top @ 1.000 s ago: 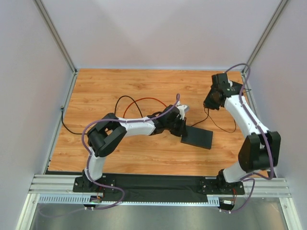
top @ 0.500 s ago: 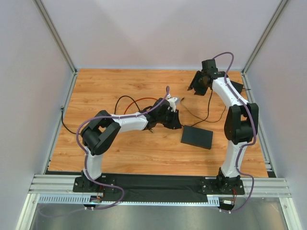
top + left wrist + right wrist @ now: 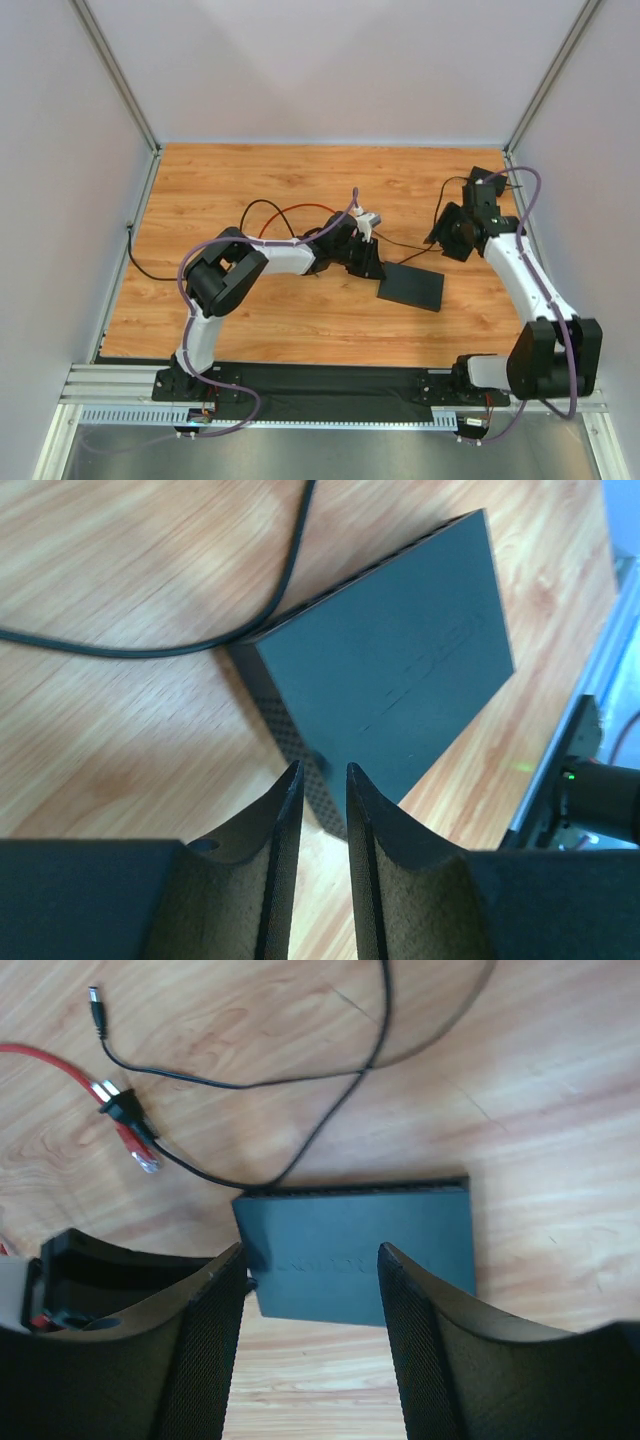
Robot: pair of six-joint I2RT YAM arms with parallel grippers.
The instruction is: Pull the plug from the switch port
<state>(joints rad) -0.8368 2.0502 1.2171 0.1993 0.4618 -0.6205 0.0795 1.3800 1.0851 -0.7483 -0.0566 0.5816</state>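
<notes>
- Top view: the left end effector point(image 3: 372, 264) sits low over the wood-grain bench point(image 3: 220, 180). Its tips are just short of the near-left corner of a thin flat matte-black rectangular box point(image 3: 411, 287).
- The right end effector point(image 3: 443, 236) hangs beyond the far side of that box, clear of it. A thin black cable point(image 3: 255, 205) and a red cable point(image 3: 310, 207) loop over the bench behind the left end effector.
- Left wrist view: the left end effector point(image 3: 322, 770) is slightly open, with a narrow gap between its two fingers point(image 3: 285, 820) and nothing in it.
- Just past those tips lies the box point(image 3: 400, 670), flat on the bench, one corner and a perforated side wall turned toward them. The switch port itself cannot be made out on any edge shown here.
- The black cable point(image 3: 150, 645) runs just beside the box's edge, ahead and to the left of the fingers.
- Right wrist view: the right end effector point(image 3: 312, 1252) stands wide open and empty. The box point(image 3: 355, 1250) lies flat below and ahead of it, seen between its fingers point(image 3: 215, 1340).
- Ahead and to the left, the red cable point(image 3: 50, 1060) ends in a clear plug lying loose on the wood, apart from the box.
- Farther ahead, a small black barrel plug point(image 3: 95, 998) on a second, thinner black cable point(image 3: 300, 1150) also lies free on the bench, well apart from the box. The thicker cable passes against the box's far edge.
</notes>
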